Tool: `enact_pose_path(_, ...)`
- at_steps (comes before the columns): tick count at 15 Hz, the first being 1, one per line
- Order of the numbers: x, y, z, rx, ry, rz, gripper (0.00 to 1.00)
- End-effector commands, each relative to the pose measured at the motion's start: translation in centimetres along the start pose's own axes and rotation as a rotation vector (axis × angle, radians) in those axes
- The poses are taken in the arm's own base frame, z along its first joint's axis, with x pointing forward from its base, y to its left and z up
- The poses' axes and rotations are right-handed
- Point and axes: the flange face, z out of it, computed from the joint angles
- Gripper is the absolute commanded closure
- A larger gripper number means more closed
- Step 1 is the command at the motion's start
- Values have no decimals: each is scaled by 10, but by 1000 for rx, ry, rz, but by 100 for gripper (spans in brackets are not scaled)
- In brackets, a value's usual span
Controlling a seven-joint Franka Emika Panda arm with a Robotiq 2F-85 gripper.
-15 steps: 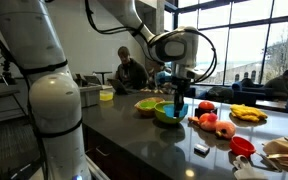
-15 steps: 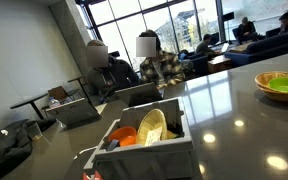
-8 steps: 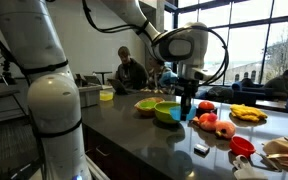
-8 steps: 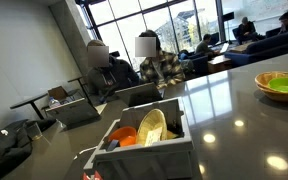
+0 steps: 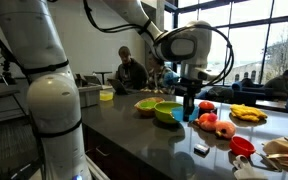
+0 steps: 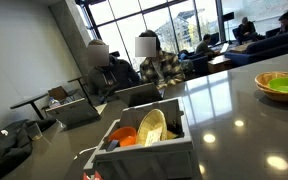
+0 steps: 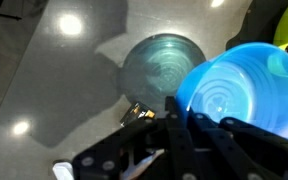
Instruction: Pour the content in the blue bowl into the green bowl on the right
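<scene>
Jaws: clenched on rim of blue bowl [image 7: 242, 88], gripping at bowl's left edge in wrist view. Bowl occupies right-centre of that view, inside facing the cam. Concentric rings show on its bottom; content cannot be made out. Round dim patch on tabletop [image 7: 44, 95] at frame centre, left of bowl. Lime sliver of green bowl [image 5: 165, 113] at upper-right corner of wrist view. In an ext. view: arm [image 5: 44, 90] fills left; jaws hang centre-right, just right of green bowl. Red bowls [image 5: 212, 122] to lower right, on tabletop.
</scene>
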Motion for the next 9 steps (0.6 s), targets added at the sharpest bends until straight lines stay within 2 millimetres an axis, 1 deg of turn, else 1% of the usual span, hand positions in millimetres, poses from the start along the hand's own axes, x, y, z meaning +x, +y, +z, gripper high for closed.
enact_pose_path(1, 0, 0, 0, 0, 0, 0, 95)
enact_pose_path(6, 0, 0, 0, 0, 0, -1, 95)
enact_pose_path(7, 0, 0, 0, 0, 0, -1, 99)
enact_pose_path(9, -1, -1, 0, -3, -2, -2, 99)
